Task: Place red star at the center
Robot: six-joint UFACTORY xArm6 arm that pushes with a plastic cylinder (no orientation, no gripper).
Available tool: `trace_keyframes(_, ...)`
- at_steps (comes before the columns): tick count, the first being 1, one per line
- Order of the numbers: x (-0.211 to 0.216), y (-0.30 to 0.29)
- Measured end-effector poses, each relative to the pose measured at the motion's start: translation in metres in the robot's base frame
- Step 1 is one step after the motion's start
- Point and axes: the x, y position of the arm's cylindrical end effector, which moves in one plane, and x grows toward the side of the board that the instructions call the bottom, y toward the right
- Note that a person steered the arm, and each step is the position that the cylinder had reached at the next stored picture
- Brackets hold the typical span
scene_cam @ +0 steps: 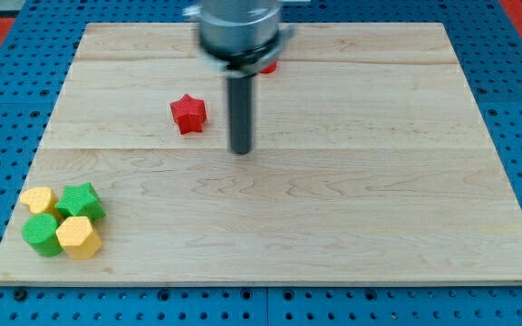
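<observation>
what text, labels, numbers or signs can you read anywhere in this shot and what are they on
None: no readable text in this view.
The wooden board, the red star, the green and yellow blocks at the view's bottom left and the rod ending in my tip all show plain surfaces.
The blue pegboard carries only holes.

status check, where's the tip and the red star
My tip down on the wooden board, just right of the red star block, not touching. Star sits up-left of centre. Path to centre clear.
</observation>
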Motion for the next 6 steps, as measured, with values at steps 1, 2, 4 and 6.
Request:
trace_keyframes(1,-0.019,-0.088)
trace_keyframes(2,-0.060,-0.081)
trace_keyframes(4,-0.072,0.021)
trace_keyframes(6,-0.018,0.060)
